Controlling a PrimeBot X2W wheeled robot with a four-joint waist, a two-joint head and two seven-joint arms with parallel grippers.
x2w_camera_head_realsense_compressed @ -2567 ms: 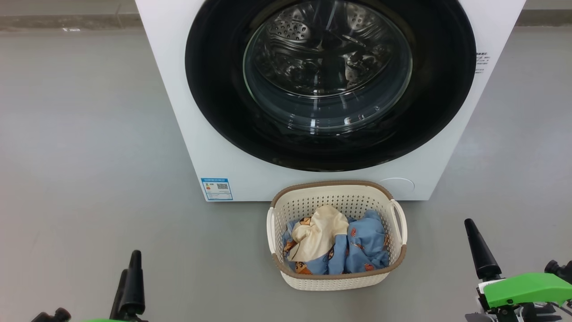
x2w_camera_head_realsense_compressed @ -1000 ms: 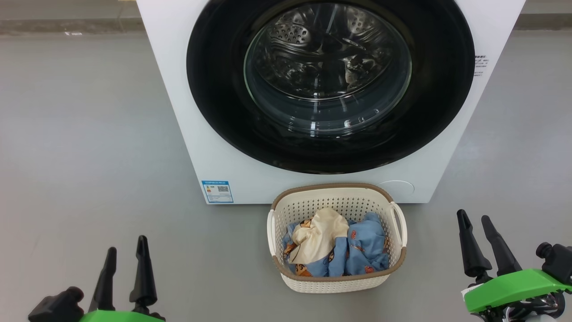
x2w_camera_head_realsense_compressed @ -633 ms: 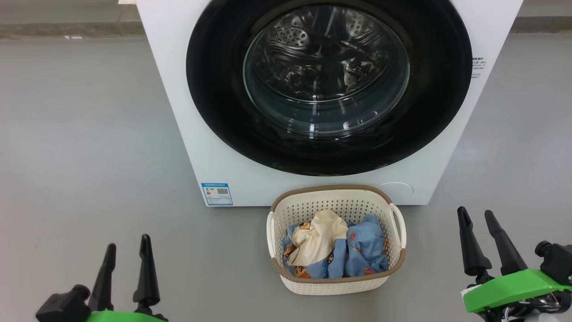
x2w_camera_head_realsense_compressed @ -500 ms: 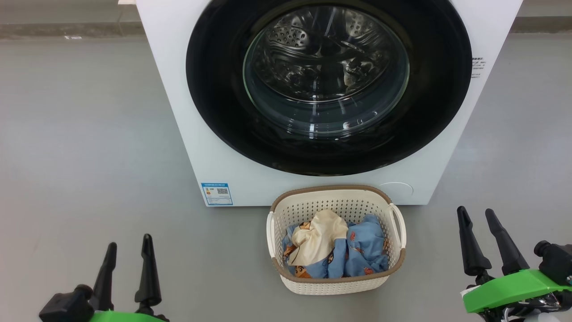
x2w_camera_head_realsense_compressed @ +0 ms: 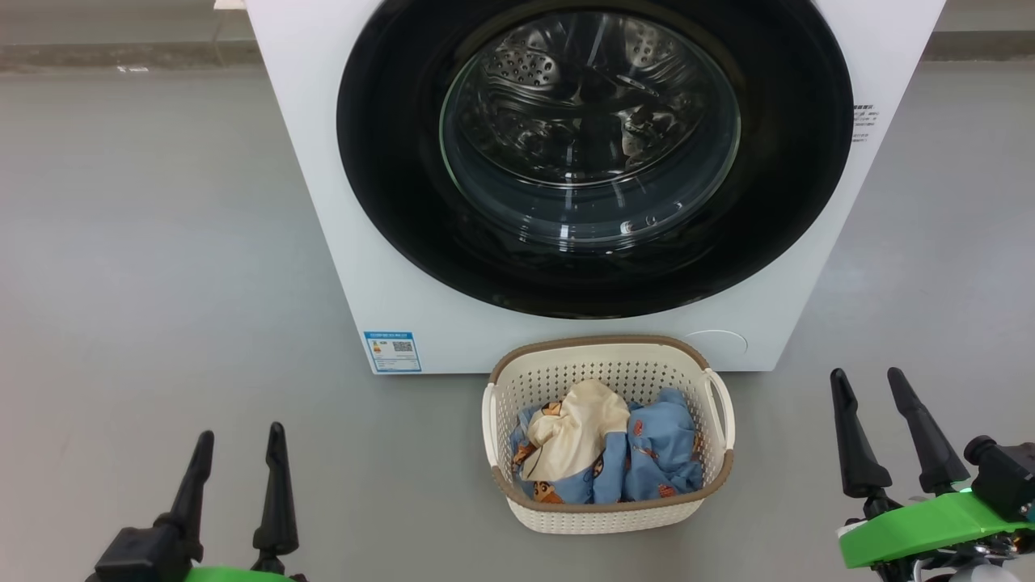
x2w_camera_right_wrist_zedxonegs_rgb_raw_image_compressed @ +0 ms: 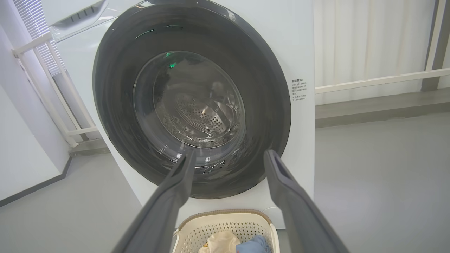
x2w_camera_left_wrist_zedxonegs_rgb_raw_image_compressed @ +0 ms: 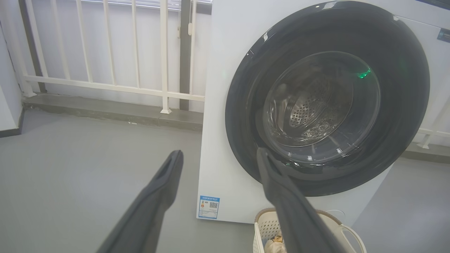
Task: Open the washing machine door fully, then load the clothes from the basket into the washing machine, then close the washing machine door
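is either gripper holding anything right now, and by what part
Nothing is held: the left gripper and right gripper are open and empty, apart from the basket and clothes.

In the head view the upper edge cuts off the top of the washing machine (x2w_camera_head_realsense_compressed: 420,323) and the upper arc of the washing machine door (x2w_camera_head_realsense_compressed: 380,186) at 12 o'clock. The print on the blue label sticker (x2w_camera_head_realsense_compressed: 392,351), at 7 o'clock of the door, is too small to read, and so is the grey text (x2w_camera_head_realsense_compressed: 863,121) at 3 o'clock. The basket (x2w_camera_head_realsense_compressed: 606,517) wall hides the lower part of the clothes (x2w_camera_head_realsense_compressed: 655,453). The bottom edge cuts off the bodies of the left gripper (x2w_camera_head_realsense_compressed: 242,431) at 7 o'clock and the right gripper (x2w_camera_head_realsense_compressed: 865,373) at 5 o'clock. In the left wrist view a finger (x2w_camera_left_wrist_zedxonegs_rgb_raw_image_compressed: 291,211) covers part of the basket.
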